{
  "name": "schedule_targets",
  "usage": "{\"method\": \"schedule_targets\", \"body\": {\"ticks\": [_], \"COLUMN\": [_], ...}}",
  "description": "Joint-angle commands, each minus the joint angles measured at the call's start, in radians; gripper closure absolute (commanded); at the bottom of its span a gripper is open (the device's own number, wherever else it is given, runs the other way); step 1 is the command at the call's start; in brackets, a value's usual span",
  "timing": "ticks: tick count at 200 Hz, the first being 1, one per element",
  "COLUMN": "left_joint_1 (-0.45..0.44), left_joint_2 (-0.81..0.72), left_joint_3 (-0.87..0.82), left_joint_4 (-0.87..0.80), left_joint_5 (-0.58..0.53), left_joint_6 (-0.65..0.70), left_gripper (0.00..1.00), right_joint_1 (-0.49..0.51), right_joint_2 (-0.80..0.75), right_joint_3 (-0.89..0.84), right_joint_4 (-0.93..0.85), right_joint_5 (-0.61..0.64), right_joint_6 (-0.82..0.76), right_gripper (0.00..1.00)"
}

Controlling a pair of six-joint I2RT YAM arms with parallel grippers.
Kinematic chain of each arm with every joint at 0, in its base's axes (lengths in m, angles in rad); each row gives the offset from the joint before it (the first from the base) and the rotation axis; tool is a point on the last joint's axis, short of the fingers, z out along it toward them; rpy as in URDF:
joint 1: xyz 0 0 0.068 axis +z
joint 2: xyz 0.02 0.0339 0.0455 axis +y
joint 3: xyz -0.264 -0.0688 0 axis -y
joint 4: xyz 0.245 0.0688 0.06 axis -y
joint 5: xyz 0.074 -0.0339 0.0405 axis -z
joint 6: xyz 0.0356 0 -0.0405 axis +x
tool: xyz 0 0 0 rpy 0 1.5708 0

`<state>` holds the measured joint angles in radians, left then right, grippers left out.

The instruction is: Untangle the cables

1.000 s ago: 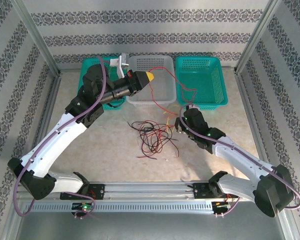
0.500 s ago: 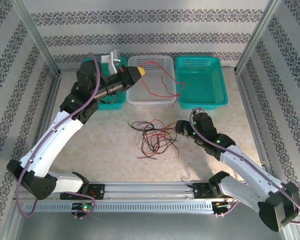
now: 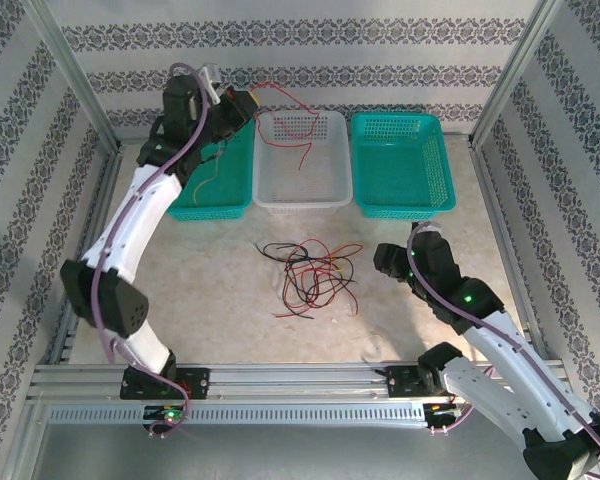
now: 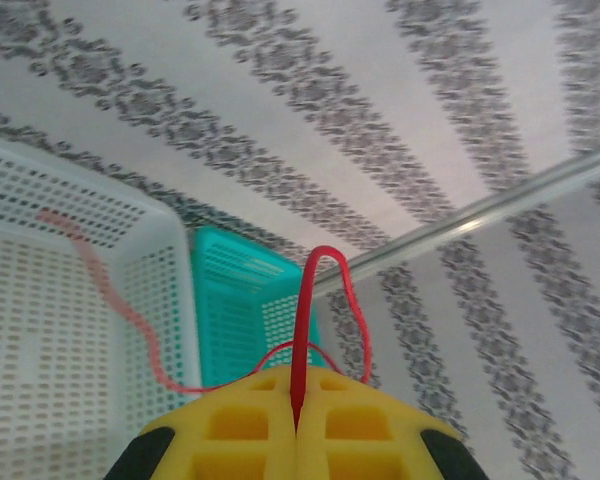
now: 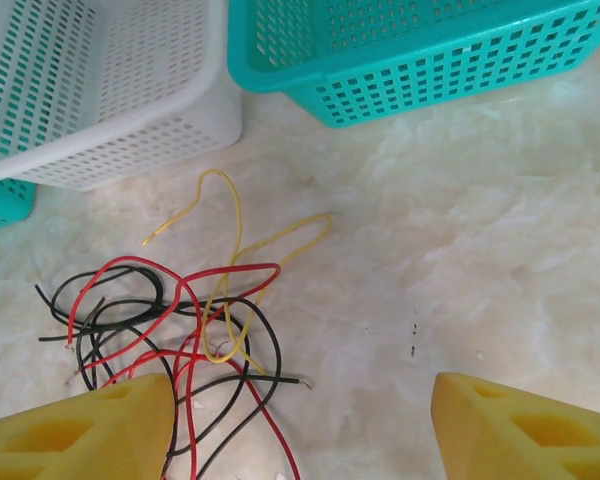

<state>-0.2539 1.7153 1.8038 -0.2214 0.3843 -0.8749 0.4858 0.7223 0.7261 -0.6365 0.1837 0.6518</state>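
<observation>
Over the white basket (image 3: 302, 201), in the top view, the left gripper (image 3: 242, 100) holds one red wire (image 3: 292, 92) up high. The wire arcs and droops into that basket. The rest of the cables (image 3: 310, 272) lie in a loose knot on the table (image 3: 210, 290) in front of the basket. The right gripper (image 3: 386, 258) sits beside the knot, on the side of the right teal basket (image 3: 400, 210). The left teal basket (image 3: 215, 208) stands touching the white basket's other side.

At the left wrist, the yellow pads (image 4: 240, 425) are pressed together on the red wire (image 4: 302, 330), which loops up from the seam and trails down toward the white basket (image 4: 170, 260).

At the right wrist, the fingers (image 5: 80, 430) stand wide apart with nothing between them. The knot (image 5: 180, 330) lies nearer the white basket (image 5: 110, 160) than they do. A yellow wire (image 5: 235, 250) pokes out of the knot toward that basket.

These wires look nearly weightless, limp and thin. They would probably slip through a loose pinch and drag their neighbours along. A free end or an outlying loop, such as the yellow one, seems the best hold. The crossings of red and black strands are what stand in the way, while the basket walls are well clear.
</observation>
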Motion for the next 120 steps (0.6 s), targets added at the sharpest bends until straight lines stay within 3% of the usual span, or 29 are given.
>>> {"method": "schedule_targets", "body": {"ticks": [1,49,55,68,78,120], "left_joint_1": [0.004,-0.005,-0.007,-0.01,-0.01,-0.014], "left_joint_2": [0.101,0.31,0.328,0.365,0.385,0.315], "left_joint_3": [0.087,0.102,0.099,0.093,0.081,-0.026], "left_joint_4": [0.062,0.146,0.159,0.184,0.217,0.267], "left_joint_5": [0.007,-0.016,-0.02,-0.01,0.01,0.032], "left_joint_6": [-0.014,-0.091,-0.095,-0.119,-0.136,-0.086], "left_gripper": [1.0,1.0,0.92,0.61,0.44,0.22], "right_joint_1": [-0.009,-0.009,-0.009,-0.01,-0.01,-0.009], "right_joint_2": [0.0,0.048,0.057,0.078,0.097,0.193], "right_joint_3": [0.007,0.063,0.07,0.09,0.109,0.188], "right_joint_4": [-0.033,-0.036,-0.034,-0.026,-0.018,-0.008], "right_joint_5": [0.007,-0.015,-0.017,-0.029,-0.034,-0.05], "right_joint_6": [-0.002,-0.012,-0.013,-0.022,-0.032,-0.059], "right_gripper": [0.31,0.31,0.31,0.31,0.3,0.3]}}
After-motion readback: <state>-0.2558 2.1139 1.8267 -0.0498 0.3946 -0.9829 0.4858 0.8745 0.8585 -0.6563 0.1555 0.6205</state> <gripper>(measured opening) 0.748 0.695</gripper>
